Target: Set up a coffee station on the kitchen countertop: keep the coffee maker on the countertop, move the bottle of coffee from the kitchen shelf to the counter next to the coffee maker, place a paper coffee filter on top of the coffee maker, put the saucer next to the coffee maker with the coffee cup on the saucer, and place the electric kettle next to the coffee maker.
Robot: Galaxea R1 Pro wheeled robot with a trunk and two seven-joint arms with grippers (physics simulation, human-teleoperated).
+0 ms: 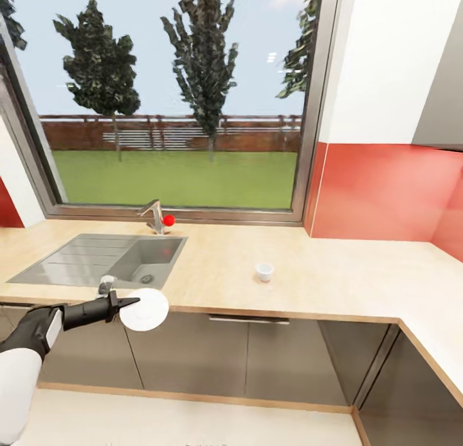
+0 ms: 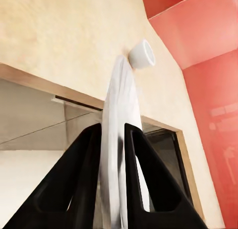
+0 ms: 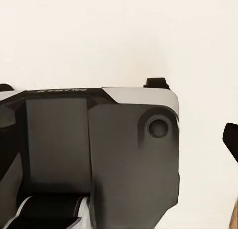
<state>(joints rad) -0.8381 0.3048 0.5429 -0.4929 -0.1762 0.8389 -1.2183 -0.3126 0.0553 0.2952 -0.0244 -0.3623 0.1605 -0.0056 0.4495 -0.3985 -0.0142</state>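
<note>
Head view shows you your left gripper (image 1: 130,302) clamped on the saucer (image 1: 145,309) at the countertop (image 1: 321,278) front edge, the coffee cup (image 1: 264,271) well apart to its right, while left wrist view shows both fingers (image 2: 84,179) pinching the saucer's rim, and right wrist view leaves the right gripper's state unreadable.

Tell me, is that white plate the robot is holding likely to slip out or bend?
Bending seems unlikely: the saucer keeps a stiff, thin profile between the left gripper fingers. Slipping looks possible, since its surface looks smooth and it is pinched only at its rim, on edge. It probably breaks if dropped, as it hangs at the countertop edge, partly over the floor.
</note>
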